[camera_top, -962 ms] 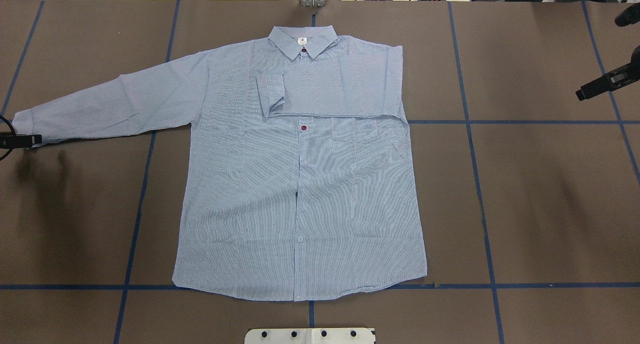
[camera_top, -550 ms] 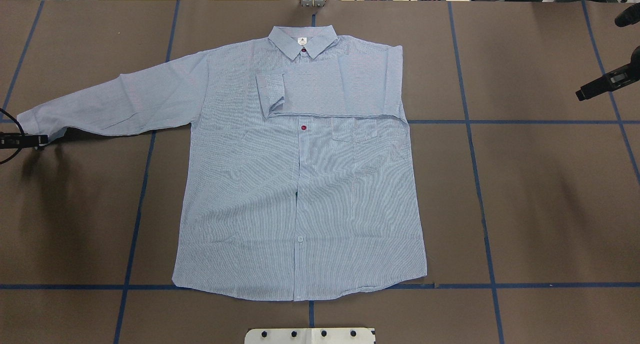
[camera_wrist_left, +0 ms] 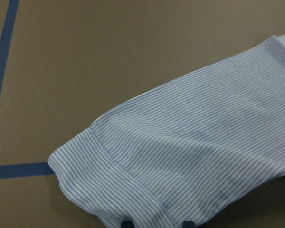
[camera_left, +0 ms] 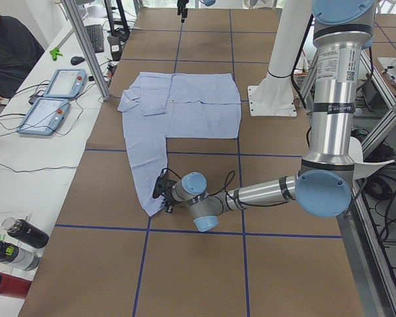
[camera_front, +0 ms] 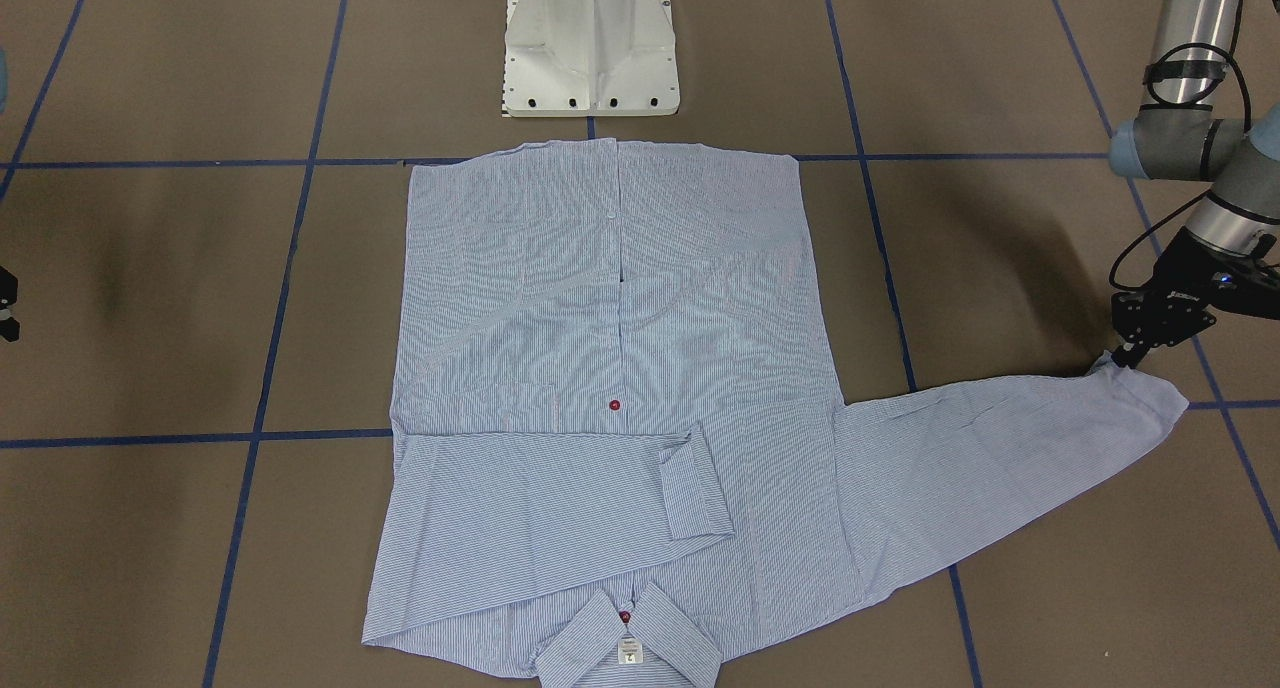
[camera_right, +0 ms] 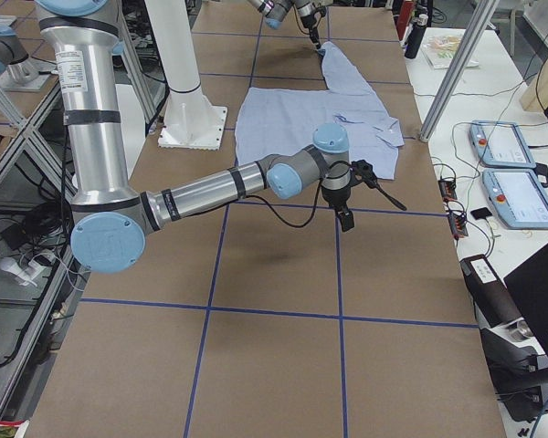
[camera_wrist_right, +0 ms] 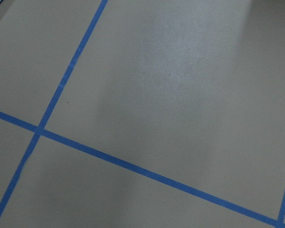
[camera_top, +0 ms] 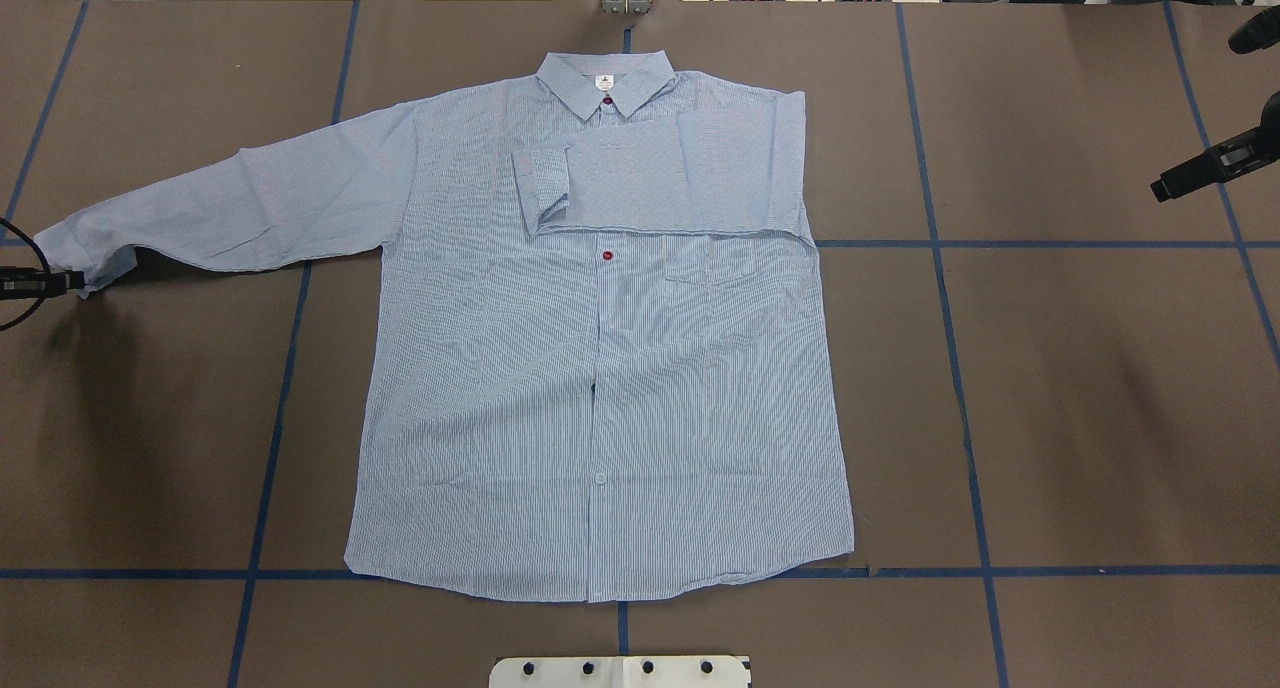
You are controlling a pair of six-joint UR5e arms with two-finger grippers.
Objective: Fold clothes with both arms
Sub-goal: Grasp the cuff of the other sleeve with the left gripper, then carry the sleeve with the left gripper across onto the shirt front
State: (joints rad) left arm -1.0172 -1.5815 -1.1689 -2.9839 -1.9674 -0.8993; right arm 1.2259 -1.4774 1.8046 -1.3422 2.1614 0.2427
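The light blue striped shirt [camera_top: 600,368] lies flat, front up, collar at the far side. One sleeve is folded across the chest [camera_top: 660,183]. The other sleeve [camera_top: 240,203] stretches out to the overhead view's left. My left gripper [camera_top: 74,282] is shut on that sleeve's cuff [camera_wrist_left: 109,180] and holds it down at the table; it also shows in the front-facing view [camera_front: 1113,361]. My right gripper [camera_top: 1162,189] hangs over bare table far right of the shirt, holding nothing. It is open.
The white pedestal base [camera_front: 590,58] stands at the near edge behind the shirt's hem. Blue tape lines [camera_top: 960,388] cross the brown table. Control tablets [camera_left: 53,99], bottles [camera_left: 20,241] and a seated person [camera_left: 10,46] are at the side bench.
The left gripper has come down and closed on the sleeve's cuff; the sleeve end has bunched and drawn slightly inward, with a shadow under it. The right arm has barely moved.
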